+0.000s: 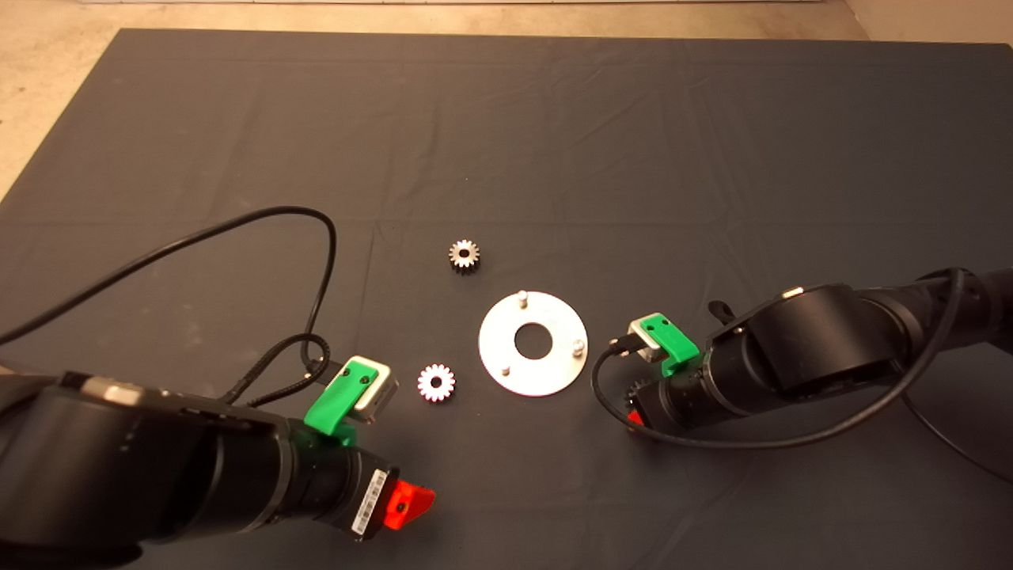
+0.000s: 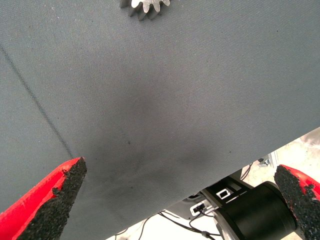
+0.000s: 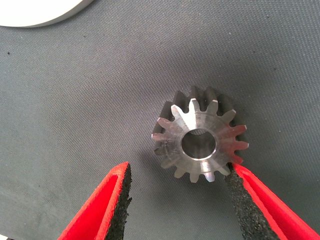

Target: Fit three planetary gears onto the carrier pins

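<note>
The shiny disc [image 1: 546,378] lies on the mat's middle, its three carrier pins [image 1: 521,298] bare. One planetary gear [image 1: 464,255] lies beyond the disc's left, another [image 1: 436,383] lies left of it. The third gear [image 3: 200,140] lies flat on the mat right of the disc, mostly hidden in the head view. My right gripper [image 3: 177,170] is down over it, partly closed, with a finger on each side; one pad [image 3: 240,195] touches its teeth. My left gripper [image 2: 179,167] is open and empty over bare mat, near the second gear [image 2: 145,7].
A black cable [image 1: 320,237] loops over the mat from the left arm. The disc's edge [image 3: 40,12] shows in the right wrist view. Pale floor [image 1: 47,103] borders the dark mat [image 1: 712,158] at the far left.
</note>
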Controlling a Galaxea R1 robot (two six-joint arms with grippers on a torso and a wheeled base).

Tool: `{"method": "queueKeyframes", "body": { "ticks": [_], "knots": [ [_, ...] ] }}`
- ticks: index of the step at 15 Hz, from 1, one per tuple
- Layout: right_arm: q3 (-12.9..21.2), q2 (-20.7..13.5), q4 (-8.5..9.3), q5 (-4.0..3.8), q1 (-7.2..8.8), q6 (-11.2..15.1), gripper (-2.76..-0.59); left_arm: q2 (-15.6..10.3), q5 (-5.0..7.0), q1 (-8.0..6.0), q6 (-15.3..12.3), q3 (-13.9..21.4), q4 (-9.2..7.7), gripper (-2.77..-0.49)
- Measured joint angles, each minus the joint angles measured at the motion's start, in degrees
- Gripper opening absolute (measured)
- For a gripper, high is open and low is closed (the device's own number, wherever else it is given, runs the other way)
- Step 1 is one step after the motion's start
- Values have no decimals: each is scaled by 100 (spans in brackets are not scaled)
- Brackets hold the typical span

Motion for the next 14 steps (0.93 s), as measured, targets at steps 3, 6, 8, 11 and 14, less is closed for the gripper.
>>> {"method": "queueKeyframes", "body": {
  "ticks": [3, 6, 8, 11, 14],
  "knots": [
    [-16, 0, -4, 4, 2, -2, -198, 0, -41, 0, 0, 2, 0, -51],
    [-33, -2, -24, 9, 2, -7, -196, -13, -85, 0, 0, 0, 0, -51],
    [-40, -23, -26, 9, 2, -7, -192, -13, -88, 0, 0, -1, 0, -51],
    [-41, -44, -34, 9, 2, -7, -191, -16, -133, 0, 0, 1, 0, -51],
    [-44, -50, -41, 9, 2, -7, -191, -16, -132, 0, 0, 2, 0, -51]
  ]
}}
